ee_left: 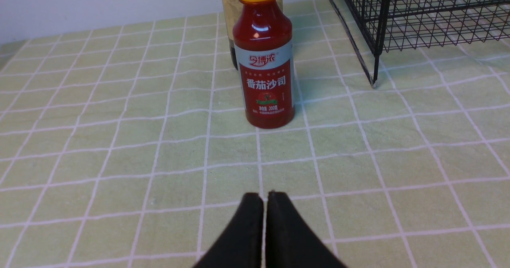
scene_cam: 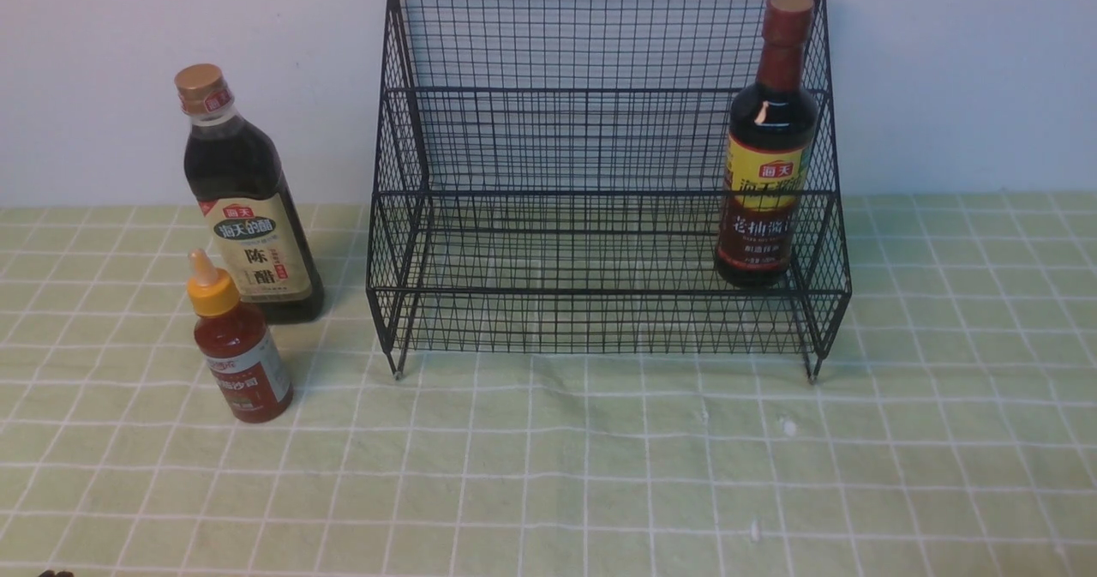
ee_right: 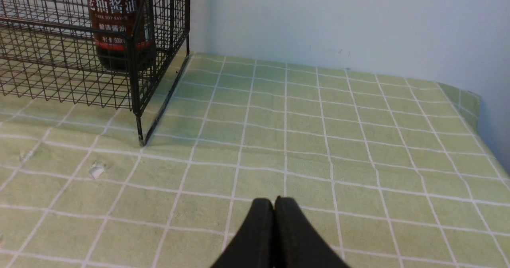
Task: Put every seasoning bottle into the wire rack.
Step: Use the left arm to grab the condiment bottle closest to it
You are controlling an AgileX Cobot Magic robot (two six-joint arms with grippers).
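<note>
Vinegar bottle point(scene_cam: 257, 251): upright on the cloth point(scene_cam: 651, 465), to the left of the rack point(scene_cam: 608, 291), apart from it. Sauce bottle point(scene_cam: 244, 363): upright, nearer the robot, just in front of the vinegar bottle; whether the two touch cannot be told. Soy bottle point(scene_cam: 767, 174): standing inside the rack at its right end, so one of three judged placed. Handling, estimated: vinegar bottle tall, probably the heavier of the two outside, smooth-walled and perhaps slippery; glass or stiff plastic not determined; likely to swing if taken only by the neck, so a hold around the upper body, below the shoulder, seems best. Sauce bottle small, lighter, probably squeezable plastic; moderate pressure around the label point(ee_left: 266, 81), clear of the soft-looking nozzle point(scene_cam: 203, 268), should serve. Left gripper point(ee_left: 265, 198): fingers together, nothing between them, well short of the sauce bottle; it would have to spread before a grasp. Right gripper point(ee_right: 274, 204): likewise closed and holding nothing, over cloth. Edges: the front rail point(scene_cam: 531, 289) must be cleared by each base, lift first and then lower; the mesh side at the rack's left end could catch a tilted bottle. Room: wide inside the rack to the left of the soy bottle, enough for both remaining bottles by judgement; cloth open in front of the rack for the approach. The sauce bottle partly blocks the vinegar bottle from the front, so taking it first appears simpler.
</note>
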